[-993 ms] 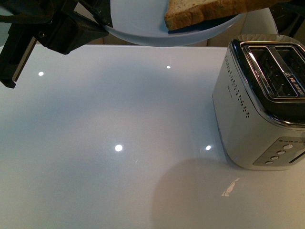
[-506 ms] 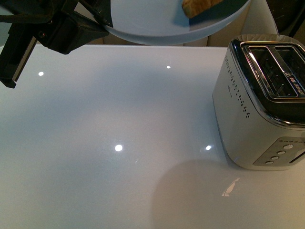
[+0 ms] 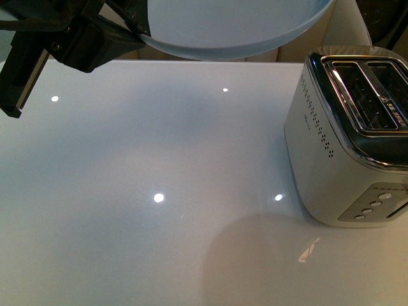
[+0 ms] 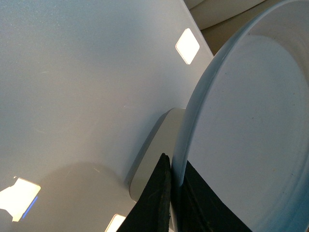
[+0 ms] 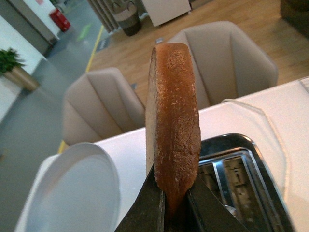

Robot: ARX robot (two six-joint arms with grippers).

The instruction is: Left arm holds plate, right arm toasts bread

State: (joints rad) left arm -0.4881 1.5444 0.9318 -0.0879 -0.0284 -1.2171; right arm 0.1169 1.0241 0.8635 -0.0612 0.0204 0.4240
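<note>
The pale blue-grey plate [image 3: 236, 32] hangs above the table's far edge with nothing on it. My left gripper [image 4: 175, 169] is shut on the plate's [image 4: 251, 125] rim, one black finger on each side. In the front view the left arm [image 3: 76, 38] shows at the top left. My right gripper [image 5: 175, 203] is shut on the bread [image 5: 174, 116], pinching its lower edge. The brown-crusted slice stands upright, edge-on, above the toaster's slots [image 5: 231, 183]. In the right wrist view the plate [image 5: 72, 193] lies off to one side of it. Neither bread nor right gripper shows in the front view.
A silver two-slot toaster [image 3: 350, 134] stands on the glossy white table [image 3: 159, 191] at the right, both slots unfilled, buttons on its near end. Beige chairs [image 5: 101, 111] stand beyond the table's far edge.
The bread has risen off the plate and left the front view, leaving the plate bare. The left arm and plate have not moved.
</note>
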